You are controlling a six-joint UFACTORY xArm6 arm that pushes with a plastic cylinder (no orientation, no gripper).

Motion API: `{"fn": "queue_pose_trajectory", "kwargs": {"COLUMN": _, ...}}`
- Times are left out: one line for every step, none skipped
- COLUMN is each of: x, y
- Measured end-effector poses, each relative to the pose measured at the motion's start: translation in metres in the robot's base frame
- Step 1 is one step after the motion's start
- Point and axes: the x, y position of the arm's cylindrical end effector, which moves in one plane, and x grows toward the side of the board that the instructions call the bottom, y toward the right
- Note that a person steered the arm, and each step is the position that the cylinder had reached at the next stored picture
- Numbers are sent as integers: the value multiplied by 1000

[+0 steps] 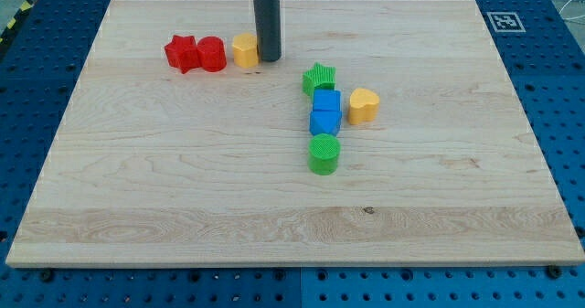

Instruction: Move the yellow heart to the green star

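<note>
Your end effector is a bare rod, nothing to clamp: bring my tip (269, 58) to the right of the yellow heart-shaped block (364, 105), then push gently left-up to the green star-shaped block (319, 77).

Laboratory test bench for robot manipulation. A pale wooden board (292, 207) lies on a blue perforated table (558, 89) with a regular grid of mounting holes. A black-and-white fiducial marker (505, 21) is fixed at the board's far right corner. Yellow-and-black hazard tape (11, 22) shows at the view's top left. Small coloured plastic blocks, such as a green cylinder (324, 154), serve as test objects.
</note>
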Motion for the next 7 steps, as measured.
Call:
{"fn": "queue_pose_trajectory", "kwargs": {"x": 0, "y": -6}}
{"fn": "queue_pose_trajectory", "kwargs": {"x": 1, "y": -12}}
{"fn": "queue_pose_trajectory", "kwargs": {"x": 2, "y": -13}}
{"fn": "queue_pose_trajectory", "kwargs": {"x": 2, "y": -6}}
{"fn": "queue_pose_trajectory", "kwargs": {"x": 2, "y": 23}}
{"fn": "queue_pose_trajectory", "kwargs": {"x": 2, "y": 50}}
{"fn": "queue_pose_trajectory", "kwargs": {"x": 2, "y": 74}}
